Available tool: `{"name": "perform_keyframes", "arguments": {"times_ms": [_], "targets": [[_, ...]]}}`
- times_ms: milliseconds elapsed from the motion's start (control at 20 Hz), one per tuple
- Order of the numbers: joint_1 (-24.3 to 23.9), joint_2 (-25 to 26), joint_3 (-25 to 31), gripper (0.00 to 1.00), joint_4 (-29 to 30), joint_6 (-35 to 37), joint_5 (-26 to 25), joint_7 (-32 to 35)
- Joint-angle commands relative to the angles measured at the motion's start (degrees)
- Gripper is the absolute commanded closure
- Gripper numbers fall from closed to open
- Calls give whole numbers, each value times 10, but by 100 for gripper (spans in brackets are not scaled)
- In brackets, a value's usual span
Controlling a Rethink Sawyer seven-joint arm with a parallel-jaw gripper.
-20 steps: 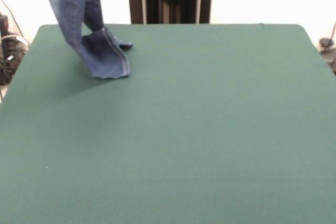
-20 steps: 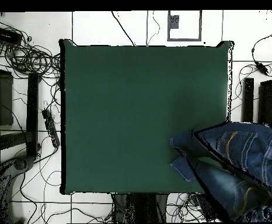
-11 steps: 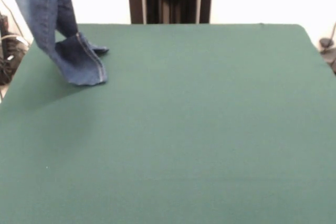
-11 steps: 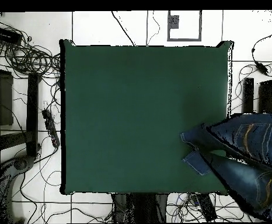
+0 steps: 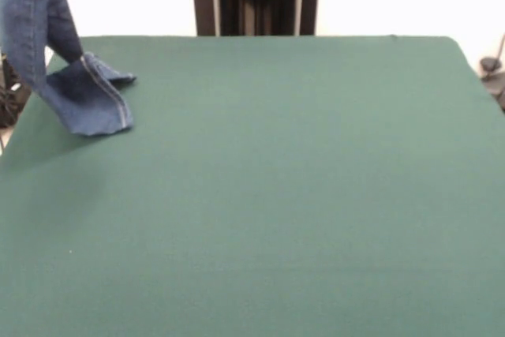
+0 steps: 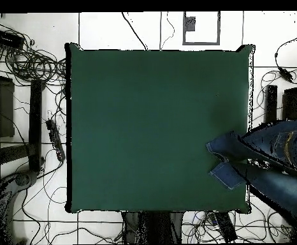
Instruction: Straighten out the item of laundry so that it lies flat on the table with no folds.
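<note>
The item of laundry, a small pair of blue denim jeans, hangs down from above the picture's top left corner in the front view. Its leg ends rest crumpled on the table near the far left corner. In the overhead view the jeans reach beyond the table's right edge, and only the two cuffs lie on the green top. The gripper shows in neither view, and what holds the jeans up is out of frame.
Tangled cables and a power strip lie on the floor left of the table in the overhead view. Dark equipment stands off the right side. More cables run past the far edge.
The hanging jeans have moved steadily toward the table's side edge, leftward in the front view and rightward in the overhead view. The leg ends dragged along the cloth with them.
</note>
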Motion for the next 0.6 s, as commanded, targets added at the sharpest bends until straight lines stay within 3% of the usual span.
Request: {"name": "perform_keyframes", "arguments": {"times_ms": [50,600], "targets": [[85,28,-81,100,-192,116,74,-78],[99,20,-88,100,-220,147,100,-55]]}}
